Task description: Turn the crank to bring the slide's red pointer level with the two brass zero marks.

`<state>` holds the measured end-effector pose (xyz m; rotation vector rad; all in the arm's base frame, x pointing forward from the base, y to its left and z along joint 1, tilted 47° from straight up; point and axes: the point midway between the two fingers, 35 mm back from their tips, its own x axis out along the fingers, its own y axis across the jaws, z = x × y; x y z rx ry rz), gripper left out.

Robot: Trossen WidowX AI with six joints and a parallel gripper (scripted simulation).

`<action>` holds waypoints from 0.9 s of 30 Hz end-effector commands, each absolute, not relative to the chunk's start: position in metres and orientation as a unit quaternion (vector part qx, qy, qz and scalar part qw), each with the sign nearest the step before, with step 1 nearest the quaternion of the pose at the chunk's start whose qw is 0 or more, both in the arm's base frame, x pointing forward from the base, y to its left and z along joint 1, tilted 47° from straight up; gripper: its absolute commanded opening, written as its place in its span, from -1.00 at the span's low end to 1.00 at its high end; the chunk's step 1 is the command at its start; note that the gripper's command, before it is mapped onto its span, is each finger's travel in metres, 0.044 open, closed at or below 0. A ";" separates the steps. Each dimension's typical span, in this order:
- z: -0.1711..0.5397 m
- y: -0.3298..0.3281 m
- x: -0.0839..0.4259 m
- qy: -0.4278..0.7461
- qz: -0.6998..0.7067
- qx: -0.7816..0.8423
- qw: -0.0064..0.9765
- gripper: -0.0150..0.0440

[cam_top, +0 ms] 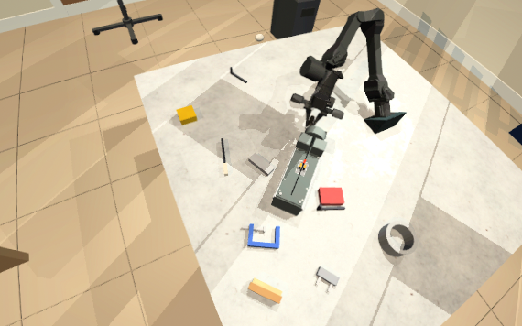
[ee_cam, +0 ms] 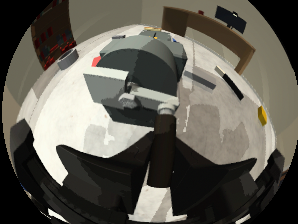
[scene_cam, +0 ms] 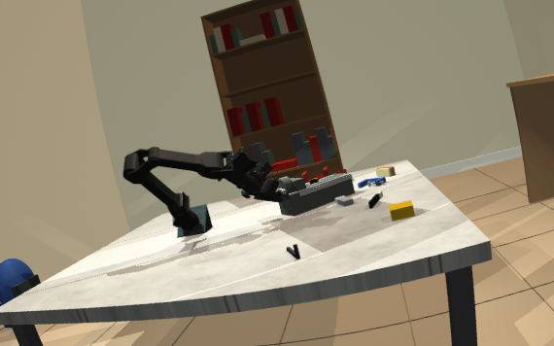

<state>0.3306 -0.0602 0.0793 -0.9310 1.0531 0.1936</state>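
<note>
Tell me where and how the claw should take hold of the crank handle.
Grip the dark cylindrical handle around its barrel, coming from its free end, opposite the grey machine. It is a plain, straight rod sticking out from the crank arm, so the claw can likely close across its sides.

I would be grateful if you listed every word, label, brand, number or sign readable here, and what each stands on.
There are none that I can read.
The machine: no lettering can be made out; any fine marks near the red pointer are too small to read.
Book spines on the bookshelf: too small to read.
</note>
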 end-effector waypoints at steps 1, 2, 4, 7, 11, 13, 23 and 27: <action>0.072 -0.065 0.329 0.486 0.087 -0.427 0.758 -0.49; 0.071 -0.066 0.328 0.486 0.087 -0.427 0.758 -0.49; 0.069 -0.067 0.328 0.486 0.087 -0.427 0.758 -0.49; 0.066 -0.067 0.326 0.486 0.087 -0.427 0.758 -0.49; 0.062 -0.068 0.324 0.486 0.087 -0.427 0.758 -0.49; 0.060 -0.068 0.323 0.486 0.087 -0.427 0.758 -0.49; 0.054 -0.067 0.320 0.486 0.087 -0.427 0.758 -0.49; 0.053 -0.067 0.319 0.486 0.087 -0.427 0.758 -0.49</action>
